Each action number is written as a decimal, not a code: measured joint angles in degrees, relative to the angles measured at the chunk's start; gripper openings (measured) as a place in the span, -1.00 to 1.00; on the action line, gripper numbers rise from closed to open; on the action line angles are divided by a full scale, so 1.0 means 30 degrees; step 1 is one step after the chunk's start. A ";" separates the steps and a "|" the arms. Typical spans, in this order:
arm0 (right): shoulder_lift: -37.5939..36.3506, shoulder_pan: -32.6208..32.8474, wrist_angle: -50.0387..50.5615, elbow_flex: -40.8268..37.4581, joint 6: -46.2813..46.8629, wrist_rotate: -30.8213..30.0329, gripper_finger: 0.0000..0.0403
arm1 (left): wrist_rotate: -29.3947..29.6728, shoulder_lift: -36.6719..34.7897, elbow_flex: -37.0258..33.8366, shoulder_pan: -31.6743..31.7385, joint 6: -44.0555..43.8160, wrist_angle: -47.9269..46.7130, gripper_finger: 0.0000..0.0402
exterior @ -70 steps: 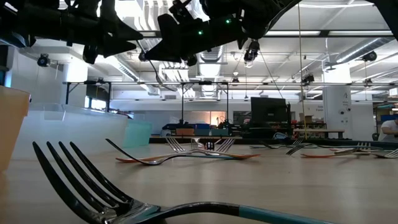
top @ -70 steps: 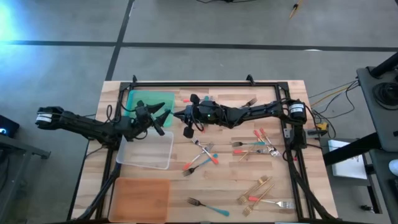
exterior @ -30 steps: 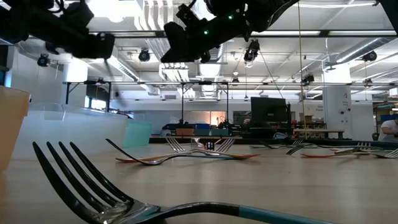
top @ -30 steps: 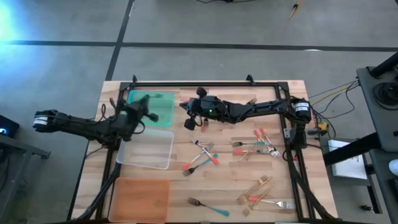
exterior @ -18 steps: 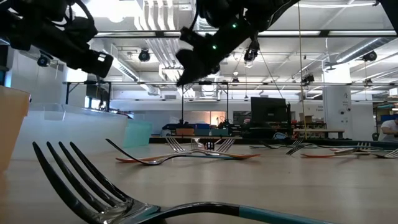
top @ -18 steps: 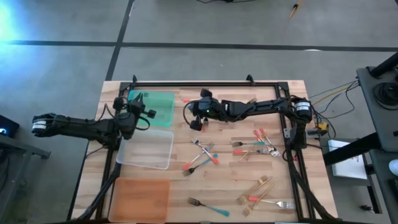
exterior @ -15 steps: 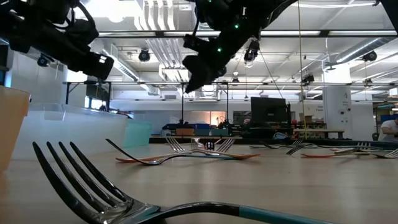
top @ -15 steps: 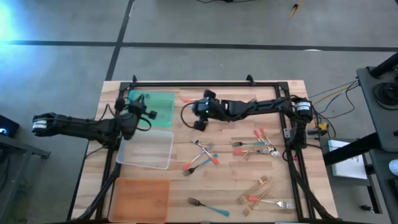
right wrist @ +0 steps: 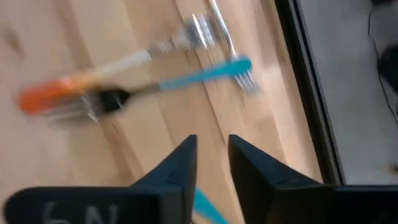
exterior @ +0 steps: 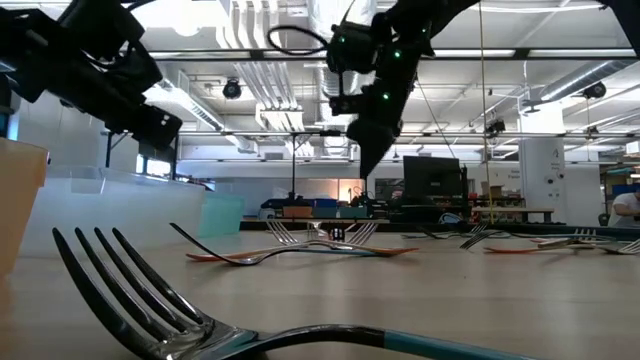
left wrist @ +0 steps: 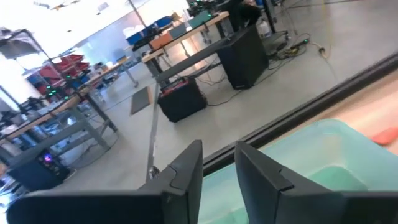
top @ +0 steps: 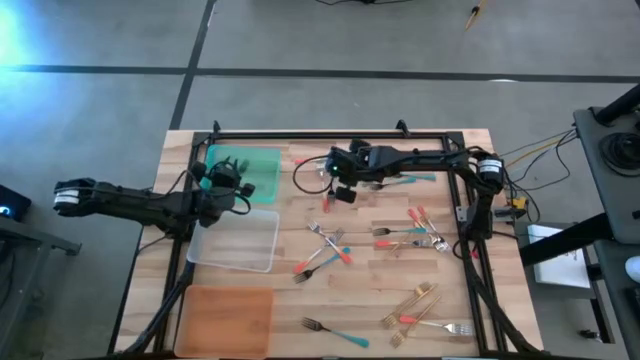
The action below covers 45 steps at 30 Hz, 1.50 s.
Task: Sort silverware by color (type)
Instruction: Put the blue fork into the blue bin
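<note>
Small forks with teal, red or gold handles lie flat on the wooden table: a crossed bunch (top: 325,245), a group to the right (top: 410,232), another near the front (top: 420,310). One teal fork (top: 410,180) lies beside the right arm. My left gripper (top: 228,175) (left wrist: 219,149) hovers over the green tray (top: 258,170), open by a narrow gap and empty. My right gripper (top: 338,192) (right wrist: 211,143) hangs over forks at the table's middle, pointing down (exterior: 363,160), also narrowly open. A teal streak shows in its gap; I cannot tell what it is.
A clear tray (top: 240,240) lies next to the green one on its near side, and an orange tray (top: 228,318) sits at the near left corner. A red fork (top: 300,160) lies just right of the green tray. A black rail (top: 330,135) frames the table.
My right gripper has drawn back toward the table's right, away from the green tray, and tipped from slanting to pointing down; its forearm has swung toward the far edge, uncovering the teal fork beside it. My left gripper has stayed over the green tray and turned a good way.
</note>
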<state>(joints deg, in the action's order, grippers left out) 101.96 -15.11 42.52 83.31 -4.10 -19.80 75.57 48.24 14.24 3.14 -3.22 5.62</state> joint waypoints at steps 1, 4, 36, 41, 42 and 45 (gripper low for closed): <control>0.0004 -0.0167 0.0454 0.0000 0.0188 -0.0056 -0.50 | 0.0043 -0.0084 0.0000 0.0000 -0.0009 0.0043 -0.58; 0.0018 -0.0638 0.1954 0.0000 0.2522 -0.0346 -0.38 | 0.0074 -0.0326 0.0000 -0.0007 -0.0038 0.0054 -0.56; 0.0186 -0.3217 0.5749 -0.3360 -0.2772 0.3247 -0.46 | -0.7896 -0.0995 0.0000 -0.0007 -0.3326 0.0815 -0.55; 0.0186 -0.4061 0.4810 -0.3932 -0.3133 0.3248 -0.47 | -0.7896 -0.0995 0.0000 -0.0009 -0.3322 0.0833 -0.55; 0.0186 -0.4177 0.4656 -0.4100 -0.3345 0.3248 -0.46 | -0.7896 -0.0995 0.0000 -0.0007 -0.3322 0.0833 -0.55; 0.0187 -0.4477 0.4022 -0.4482 -0.3482 0.3419 -0.45 | -0.7896 -0.0988 0.0000 -0.0007 -0.3322 0.0833 -0.55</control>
<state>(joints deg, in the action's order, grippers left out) 102.52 -28.54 54.58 69.86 -14.55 -9.54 51.88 45.28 14.24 3.11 -13.19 8.12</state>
